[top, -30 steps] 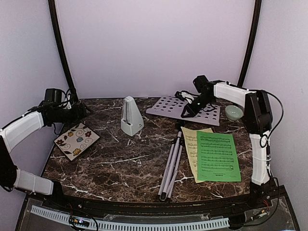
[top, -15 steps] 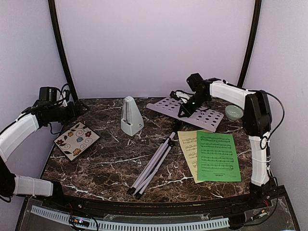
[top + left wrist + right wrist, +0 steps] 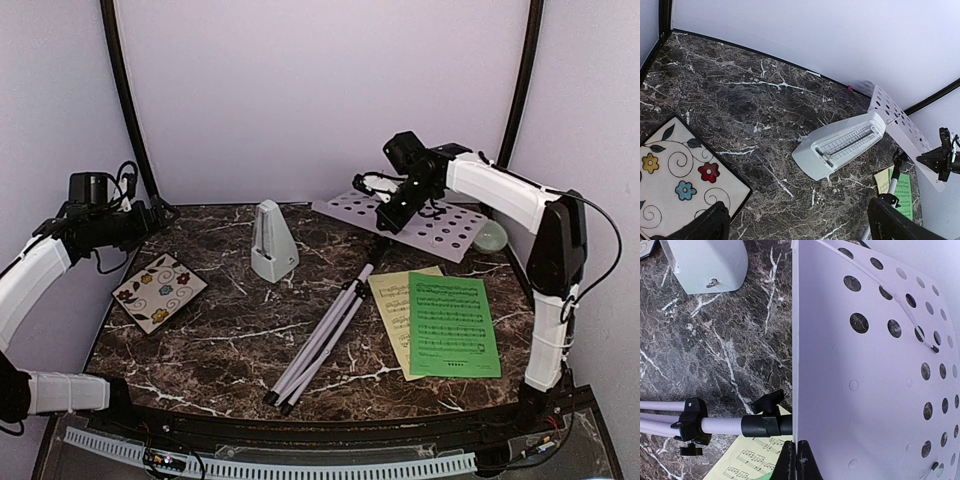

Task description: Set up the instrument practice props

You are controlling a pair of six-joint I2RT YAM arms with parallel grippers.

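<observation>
Below the right tool (image 3: 795,455), pinching the music stand (image 3: 345,300) by its desk edge, folded legs slant onto the counter (image 3: 200,340); next it likely needs uprighting and splaying. Left tool (image 3: 799,226) spread.

White music stand (image 3: 322,340) slants off the table (image 3: 200,340), folded legs down, its perforated desk (image 3: 865,390) pinched at the edge in the right fingers (image 3: 786,460). Nearer than them, a green sheet (image 3: 452,323) overlaps a pale-yellow sheet (image 3: 392,305); the grey metronome (image 3: 272,240) stands upright to their left.

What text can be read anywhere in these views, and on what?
No legible text anywhere.
green music sheet: staves and notes only; any title too small to read.
pale-yellow music sheet: notation, no readable words.
metronome: scale ticks on its face, numbers blurred.
floral tile, stand desk: no print visible.
</observation>
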